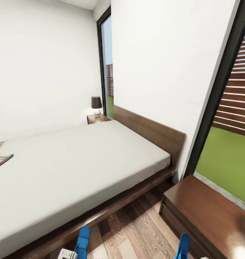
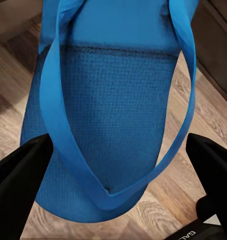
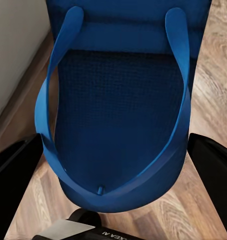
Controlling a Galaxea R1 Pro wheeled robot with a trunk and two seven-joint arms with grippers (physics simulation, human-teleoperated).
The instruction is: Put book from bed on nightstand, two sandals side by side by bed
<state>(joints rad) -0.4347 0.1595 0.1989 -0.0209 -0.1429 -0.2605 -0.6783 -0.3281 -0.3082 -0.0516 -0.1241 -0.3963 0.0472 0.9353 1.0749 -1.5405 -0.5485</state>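
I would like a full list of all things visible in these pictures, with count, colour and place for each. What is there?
bed: one, pale grey-white mattress on a dark brown frame, against the white wall.
book: one, dark cover, on the mattress at the head view's left edge.
nightstand: two, dark brown; one near at right, the other beyond the bed.
lamp: one, dark shade and white base, on the far nightstand.
sandals: two, bright blue, one between the left gripper's fingers, one between the right gripper's fingers, above the wood floor.
windows: two, dark-framed, showing grass and fence.
left gripper: black fingers.
right gripper: black fingers.
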